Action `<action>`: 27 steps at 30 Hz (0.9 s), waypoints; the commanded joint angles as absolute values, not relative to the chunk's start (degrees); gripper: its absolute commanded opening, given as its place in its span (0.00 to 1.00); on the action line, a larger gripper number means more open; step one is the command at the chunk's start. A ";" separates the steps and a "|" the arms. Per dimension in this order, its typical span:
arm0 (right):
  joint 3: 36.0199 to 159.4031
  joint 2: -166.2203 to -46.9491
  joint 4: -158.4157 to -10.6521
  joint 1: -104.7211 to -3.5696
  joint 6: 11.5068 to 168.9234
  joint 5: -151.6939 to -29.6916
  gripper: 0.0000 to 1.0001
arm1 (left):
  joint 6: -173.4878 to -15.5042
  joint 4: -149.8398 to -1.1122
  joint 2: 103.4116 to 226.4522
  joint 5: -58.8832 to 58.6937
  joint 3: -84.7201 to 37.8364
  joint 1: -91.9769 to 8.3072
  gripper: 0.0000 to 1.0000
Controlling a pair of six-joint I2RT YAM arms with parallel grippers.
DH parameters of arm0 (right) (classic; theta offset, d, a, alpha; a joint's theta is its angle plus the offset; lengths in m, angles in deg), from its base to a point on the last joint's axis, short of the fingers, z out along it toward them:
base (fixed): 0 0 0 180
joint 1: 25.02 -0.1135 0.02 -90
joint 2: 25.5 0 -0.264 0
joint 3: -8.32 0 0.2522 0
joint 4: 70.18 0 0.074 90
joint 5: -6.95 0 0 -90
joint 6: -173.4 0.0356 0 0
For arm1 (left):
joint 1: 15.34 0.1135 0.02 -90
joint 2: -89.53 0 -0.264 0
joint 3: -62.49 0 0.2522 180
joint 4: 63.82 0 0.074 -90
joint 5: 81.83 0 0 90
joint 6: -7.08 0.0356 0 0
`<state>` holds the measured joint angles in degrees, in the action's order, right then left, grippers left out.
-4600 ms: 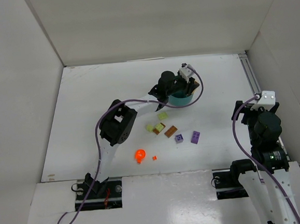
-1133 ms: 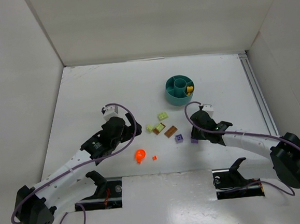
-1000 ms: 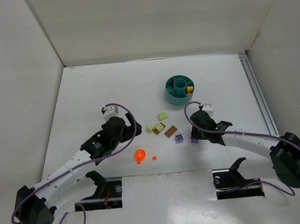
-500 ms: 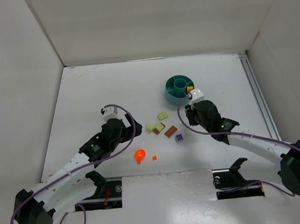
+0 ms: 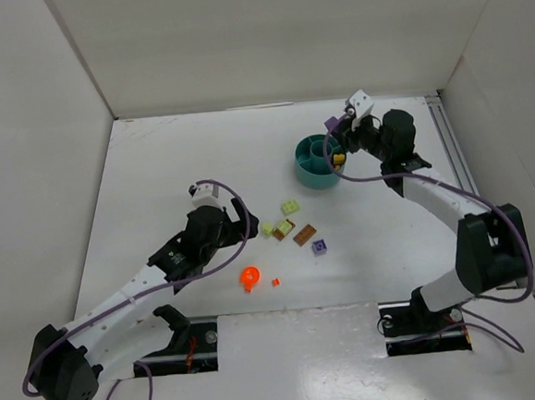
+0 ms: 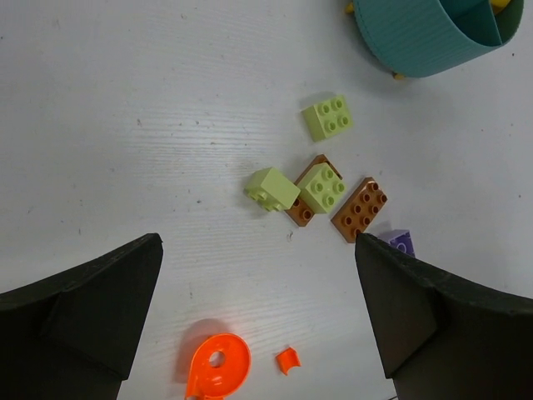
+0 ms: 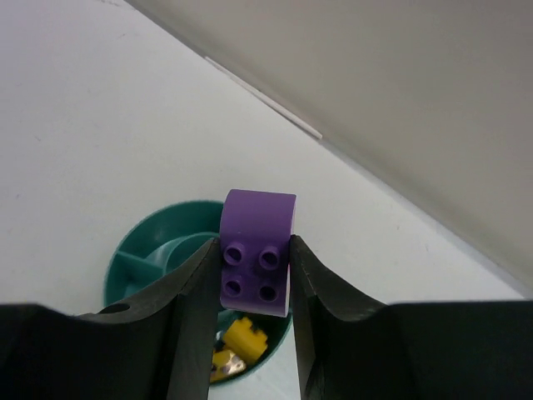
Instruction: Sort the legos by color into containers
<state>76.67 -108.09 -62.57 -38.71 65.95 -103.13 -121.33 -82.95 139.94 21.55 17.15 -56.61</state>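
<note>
The left gripper (image 6: 256, 250) has crept a little toward the loose legos since a second ago. Its jaws stand wide with nothing between them, hanging above the table (image 5: 154, 172).

Just ahead of it lie a roundish orange piece (image 5: 249, 276) and a tiny orange chip (image 5: 276, 282). Further right is the cluster: two pale green bricks (image 5: 290, 206) (image 5: 269, 228), a third pale green brick stacked on a brown plate (image 6: 321, 187), a second brown plate (image 5: 305, 235) and a small purple brick (image 5: 319, 246). The larger purple brick that lay beside the small one a second ago is gone from the table.

It now sits in the right gripper (image 7: 254, 267), pinched narrowly by its two sides with four studs facing the wrist camera. The brick (image 5: 332, 122) has a rounded top edge. The right arm has swung from the tub's near side to its far right.

The teal tub (image 5: 307, 174) holds yellow bricks (image 7: 237, 342) in one wedge. The purple brick seems to hang at the far rim; over which compartment, I cannot tell.
</note>
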 commanded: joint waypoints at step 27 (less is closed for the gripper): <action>86.15 -128.07 -50.28 -35.57 69.43 -108.54 0.25 | -118.51 -76.96 146.57 22.05 9.26 -56.73 1.00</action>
